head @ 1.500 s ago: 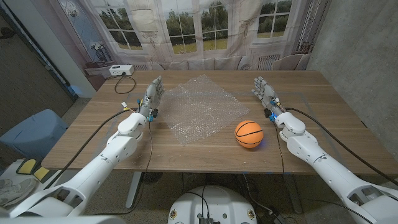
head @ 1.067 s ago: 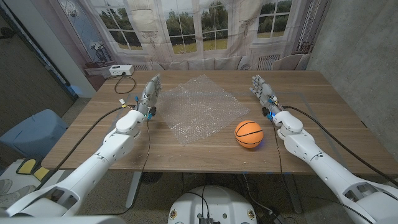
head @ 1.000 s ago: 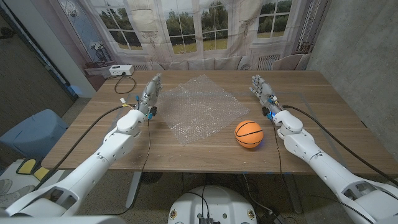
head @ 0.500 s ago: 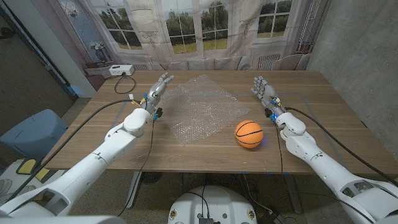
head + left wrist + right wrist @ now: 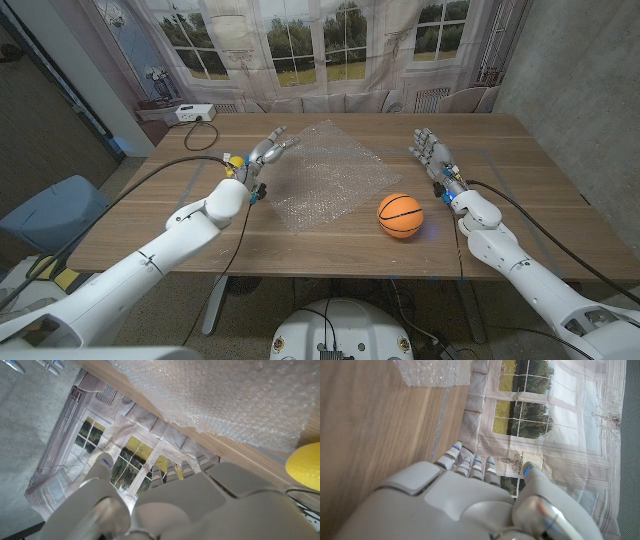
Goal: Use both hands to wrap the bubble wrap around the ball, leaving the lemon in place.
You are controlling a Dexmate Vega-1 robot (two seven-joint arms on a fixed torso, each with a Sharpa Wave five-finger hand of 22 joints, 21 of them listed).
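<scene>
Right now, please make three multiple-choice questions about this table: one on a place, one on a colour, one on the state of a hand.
1. Where is the ball relative to the bubble wrap?
A. On the wood, off the sheet, toward the robot's right
B. In the middle of the sheet
C. Under the sheet

2. What colour is the ball?
A. Green
B. Orange with dark lines
C. White

3. How is the left hand?
A. Gripping the ball
B. Holding a cup
C. Fingers apart, holding nothing, at the sheet's edge

Answers:
1 A: the head view shows the ball on bare table beside the sheet.
2 B: it is orange, striped like a basketball.
3 C: its fingers reach toward the sheet and hold nothing.
</scene>
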